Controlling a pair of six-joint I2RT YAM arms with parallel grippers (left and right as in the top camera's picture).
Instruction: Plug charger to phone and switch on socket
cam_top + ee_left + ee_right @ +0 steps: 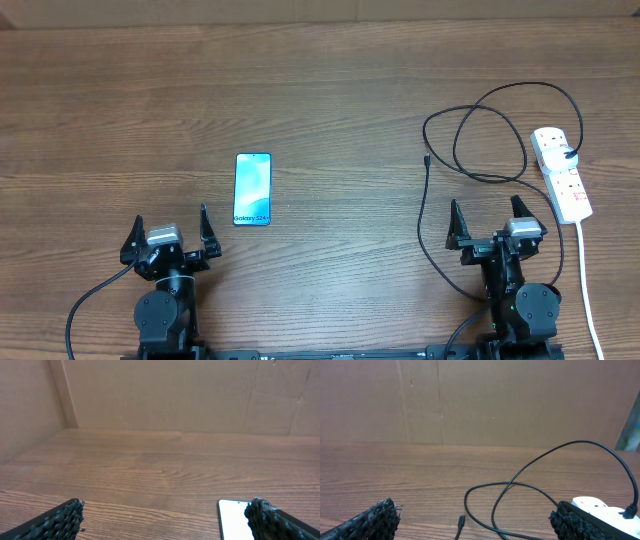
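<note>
At the near edge of the table [330,90], the left gripper [170,222] is seen with its jaws spread wide and nothing held between them. The right gripper [486,212] is likewise spread wide and empty. Neither is in touch with any object.

Just beyond the left gripper and slightly to its right, the phone [252,189] is laid flat, screen up, its long side running near to far. In the left wrist view its near part is partly hidden behind one finger [275,520].

The phone is well apart from the charger [420,215], whose thin black cable is run along the wood just left of the right gripper. The small plug tip [427,160] is left lying free on the table, farther out than that gripper. Farther still and to the right, the cable is thrown in wide loops, and its white plug [570,153] is seated at the far part of the socket [563,185].

The socket is laid on the table to the right of the right gripper, and its thick white cord [587,280] is led back toward the near edge.
</note>
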